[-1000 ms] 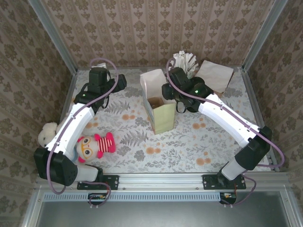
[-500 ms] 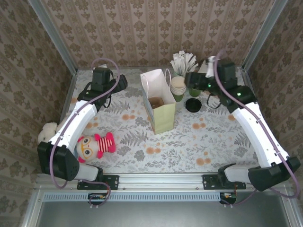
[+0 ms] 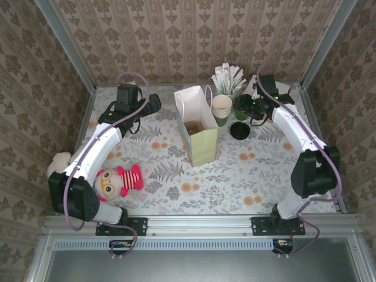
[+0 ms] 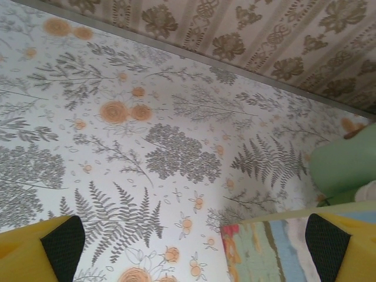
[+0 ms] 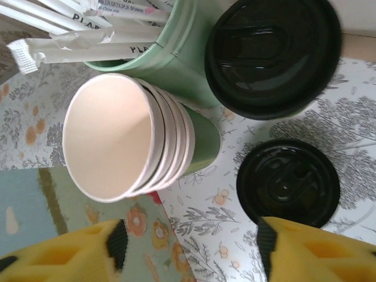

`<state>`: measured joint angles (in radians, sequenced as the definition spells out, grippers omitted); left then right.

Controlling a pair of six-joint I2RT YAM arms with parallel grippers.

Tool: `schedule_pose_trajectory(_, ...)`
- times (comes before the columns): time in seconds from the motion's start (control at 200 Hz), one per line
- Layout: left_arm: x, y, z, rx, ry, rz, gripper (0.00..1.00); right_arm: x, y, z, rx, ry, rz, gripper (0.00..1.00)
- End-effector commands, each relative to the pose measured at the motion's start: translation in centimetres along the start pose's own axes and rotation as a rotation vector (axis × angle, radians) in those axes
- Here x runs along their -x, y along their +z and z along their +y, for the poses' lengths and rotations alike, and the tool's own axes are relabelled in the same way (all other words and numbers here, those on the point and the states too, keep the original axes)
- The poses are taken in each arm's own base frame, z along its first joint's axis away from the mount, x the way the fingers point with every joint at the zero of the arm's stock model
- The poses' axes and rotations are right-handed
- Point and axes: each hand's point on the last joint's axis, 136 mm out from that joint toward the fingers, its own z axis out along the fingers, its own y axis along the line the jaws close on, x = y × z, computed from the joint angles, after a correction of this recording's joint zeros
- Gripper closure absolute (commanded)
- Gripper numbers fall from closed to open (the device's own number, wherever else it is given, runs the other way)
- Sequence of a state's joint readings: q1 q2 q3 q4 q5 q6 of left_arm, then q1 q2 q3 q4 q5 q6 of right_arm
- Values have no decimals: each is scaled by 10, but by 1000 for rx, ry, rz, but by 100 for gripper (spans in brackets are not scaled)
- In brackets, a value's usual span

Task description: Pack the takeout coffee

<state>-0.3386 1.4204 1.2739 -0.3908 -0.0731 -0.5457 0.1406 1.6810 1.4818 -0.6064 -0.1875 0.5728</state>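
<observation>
Near back wall (image 3: 188, 35), takeout coffee (image 5: 273, 56) beside cup stack (image 5: 117, 135), right gripper (image 5: 191, 235) part-open, empty (left gripper (image 4: 194, 232) wide).

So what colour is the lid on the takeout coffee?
Black. The takeout coffee shows its lid best in the right wrist view, seen from above.

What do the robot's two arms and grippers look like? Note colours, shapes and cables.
Left arm and right arm alike: rounded white links, black joints and bases, a mauve cable looping along each. Left gripper and right gripper have blocky yellow fingers with black pads.
</observation>
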Motion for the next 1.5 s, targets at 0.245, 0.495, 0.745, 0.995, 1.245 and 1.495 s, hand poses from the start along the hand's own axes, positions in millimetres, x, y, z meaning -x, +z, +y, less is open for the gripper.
schedule_pose_trajectory(0.245, -3, -32, -51, -216, 196, -57, 0, 30, 41, 27, -95, -118, -59, 56)
schedule_pose_trajectory(0.495, 14, -51, -76, -279, 230, -103, 0, 34, 56, 21, -178, -187, -45, 66)
schedule_pose_trajectory(0.745, 9, -45, -73, -263, 238, -93, 0, 31, 63, 21, -195, -224, -31, 70)
schedule_pose_trajectory(0.995, 9, -45, -67, -239, 237, -101, 0, 30, 68, 22, -194, -239, -20, 78)
schedule_pose_trajectory(1.245, 10, -65, -77, -321, 279, -155, 0, 29, 72, 25, -193, -251, -12, 81)
schedule_pose_trajectory(1.495, 8, -78, -78, -347, 328, -183, 0, 40, 53, 33, -221, -315, -70, 95)
